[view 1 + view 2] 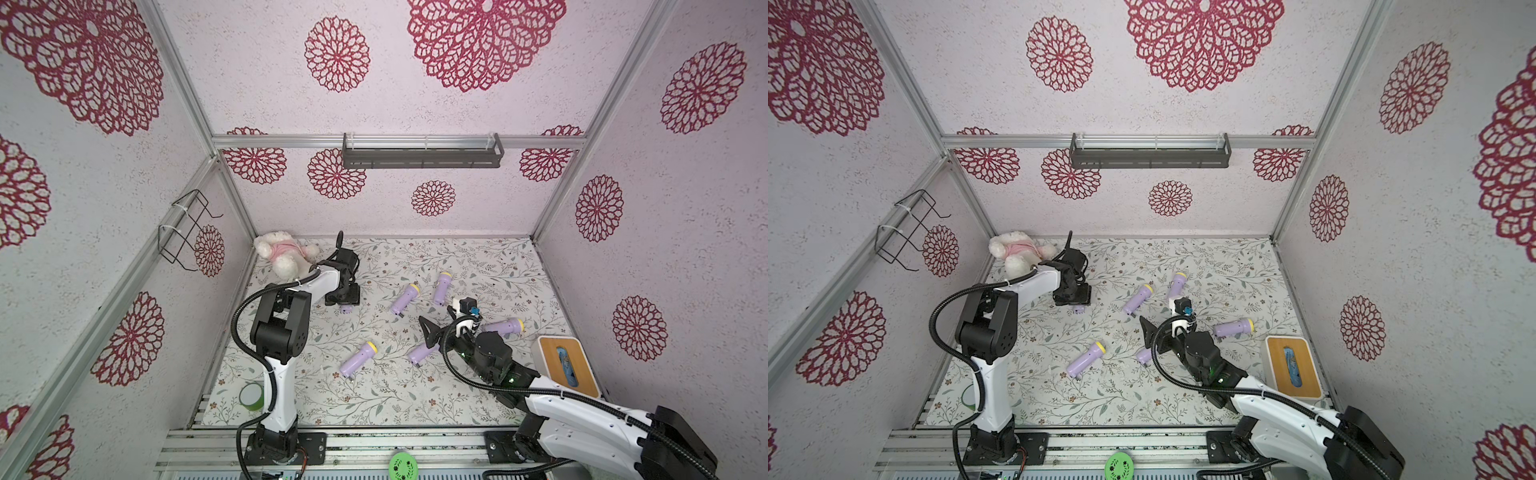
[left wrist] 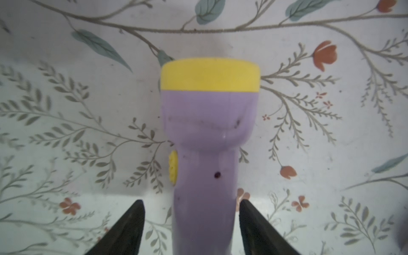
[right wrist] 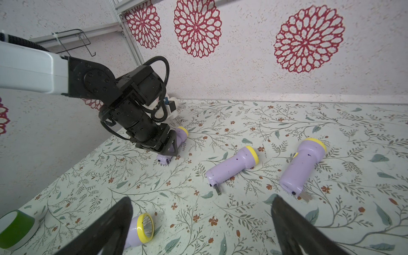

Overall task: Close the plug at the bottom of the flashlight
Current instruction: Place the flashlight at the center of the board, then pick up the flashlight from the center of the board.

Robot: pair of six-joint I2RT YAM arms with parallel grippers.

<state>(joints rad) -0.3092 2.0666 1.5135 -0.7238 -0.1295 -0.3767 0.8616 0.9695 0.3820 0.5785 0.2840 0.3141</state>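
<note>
Nearest the overhead camera sits a round green plastic disc (image 1: 403,465) on the front rail, well apart from the work. In both top views my left claw (image 1: 343,297) is down at the back of the floral-print table mat (image 1: 374,399), near a white plush toy (image 1: 282,253). Only the tail of one purple plastic flashlight with a yellow head (image 1: 345,309) shows under it. My right claw (image 1: 430,337) hangs over the middle of the mat, above another purple flashlight (image 1: 422,353).

Left wrist view: the flashlight (image 2: 205,123) lies flat on the mat, lengthwise between the two black fingers (image 2: 132,227). One finger has bare mat showing in the gap and the other stands just beside the handle. So the claw is partly open and has hold of nothing.

Right wrist view: the right claw (image 3: 202,198) is spread wide and empty. From here the tail (image 3: 163,159) of the flashlight under the left claw shows no plug sticking out. A neighbouring purple flashlight (image 3: 231,165) has its metal prongs (image 3: 218,190) folded out, and so does a second one (image 3: 302,163).

I judge this one's plug closed, and the step in hand to be leaving it on the mat. Next I'd lift the left claw straight up without nudging it. Then I'd go for a flashlight with its prongs out, one claw steadying the body while the other presses the prongs flat.
</note>
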